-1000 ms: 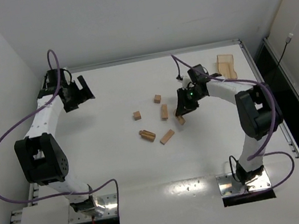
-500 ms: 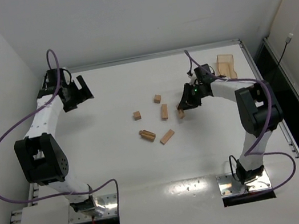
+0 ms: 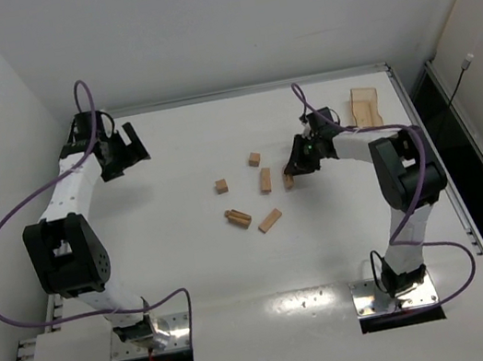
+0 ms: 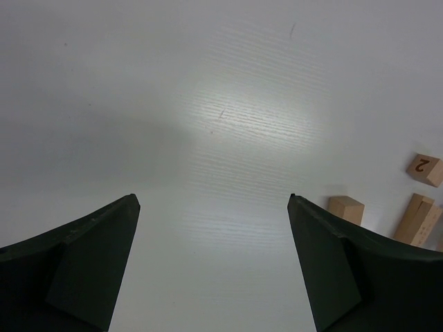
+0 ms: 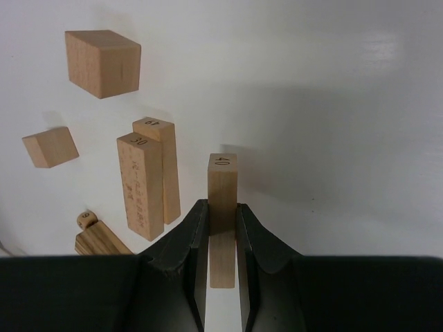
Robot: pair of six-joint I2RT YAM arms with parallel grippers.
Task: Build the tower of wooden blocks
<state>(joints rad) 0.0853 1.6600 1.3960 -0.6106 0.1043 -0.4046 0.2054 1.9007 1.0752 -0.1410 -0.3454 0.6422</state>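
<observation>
No stack stands; the light-tan wooden blocks lie loose mid-table. My right gripper (image 3: pixel 293 171) (image 5: pixel 222 213) is shut on a short bar marked 40 (image 5: pixel 222 181) (image 3: pixel 289 179), held low at the table, just right of the other blocks. Left of it lie a pair of bars (image 5: pixel 150 183) (image 3: pixel 265 180), a large cube (image 5: pixel 102 62) (image 3: pixel 255 158), a small cube (image 5: pixel 50 146) (image 3: pixel 221 186), a darker bar pair (image 3: pixel 239 217) and a single bar (image 3: pixel 270 220). My left gripper (image 3: pixel 128 149) (image 4: pixel 213 207) is open and empty at the far left, well away from the blocks.
A flat light-wood tray (image 3: pixel 364 105) lies at the far right near the table's raised edge. In the left wrist view a cube marked 2 (image 4: pixel 424 168), another cube (image 4: pixel 346 207) and a bar (image 4: pixel 417 218) show at the right. White walls close in the table.
My right gripper has shifted a little toward the far side with the bar between its fingers, and the right arm's elbow has swung. The left arm has not moved.
</observation>
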